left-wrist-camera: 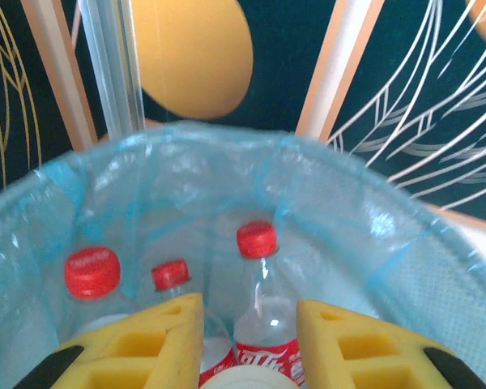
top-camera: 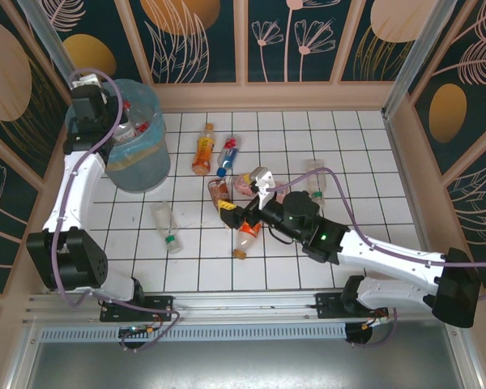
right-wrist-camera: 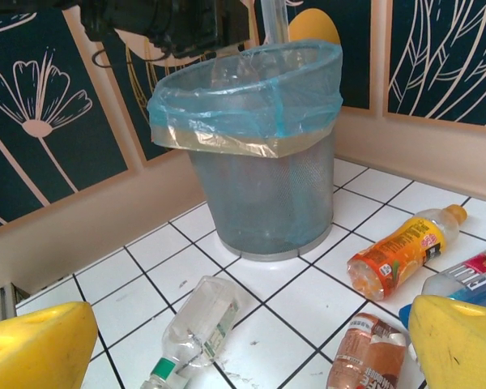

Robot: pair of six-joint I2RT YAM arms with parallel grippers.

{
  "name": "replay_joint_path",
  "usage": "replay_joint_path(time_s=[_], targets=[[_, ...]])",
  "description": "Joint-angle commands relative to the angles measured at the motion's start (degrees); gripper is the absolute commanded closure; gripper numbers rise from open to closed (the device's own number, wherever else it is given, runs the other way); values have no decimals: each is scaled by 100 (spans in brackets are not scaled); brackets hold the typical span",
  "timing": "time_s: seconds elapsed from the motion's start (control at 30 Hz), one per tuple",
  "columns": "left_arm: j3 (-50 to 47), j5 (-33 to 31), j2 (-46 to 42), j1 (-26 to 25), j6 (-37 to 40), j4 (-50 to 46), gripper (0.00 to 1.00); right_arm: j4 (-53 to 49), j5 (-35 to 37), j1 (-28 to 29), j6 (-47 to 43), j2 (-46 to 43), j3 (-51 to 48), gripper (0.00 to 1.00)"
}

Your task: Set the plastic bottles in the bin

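The bin (top-camera: pixel 138 166), lined with a light-blue bag, stands at the far left and holds red-capped plastic bottles (left-wrist-camera: pixel 263 312). My left gripper (top-camera: pixel 113 121) hangs over its mouth, its jaws partly closed around a bottle whose white rounded end (left-wrist-camera: pixel 239 377) sits between the yellow fingers (left-wrist-camera: pixel 154 340). My right gripper (top-camera: pixel 243 194) is wide open above the loose bottles in mid-table, nothing between its fingers (right-wrist-camera: pixel 458 340). On the tiles lie an orange bottle (right-wrist-camera: pixel 405 251), a brown one (right-wrist-camera: pixel 364 356), a blue-and-red one (right-wrist-camera: pixel 470 275) and a clear green-capped one (right-wrist-camera: pixel 194 328).
More bottles lie around the right gripper: an orange-capped one (top-camera: pixel 245 239) under the arm and a clear one (top-camera: pixel 316 174) to the right. Patterned walls (top-camera: pixel 292 40) close in the tiled table (top-camera: pixel 356 219) on three sides. The bin (right-wrist-camera: pixel 259 162) stands beyond the right gripper.
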Motion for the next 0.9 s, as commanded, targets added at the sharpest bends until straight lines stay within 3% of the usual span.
replay_joint_path(time_s=[0.0, 0.3, 0.5, 0.87], targets=[[-177, 239, 183, -8, 85, 168, 100, 199, 138, 58, -40, 68, 33, 1], [-406, 296, 552, -8, 200, 154, 100, 326, 245, 63, 155, 240, -74, 1], [-327, 360, 812, -1, 228, -63, 97, 379, 274, 64, 284, 72, -230, 1], [-181, 376, 1366, 122, -13, -299, 100, 506, 565, 58, 587, -335, -559, 1]])
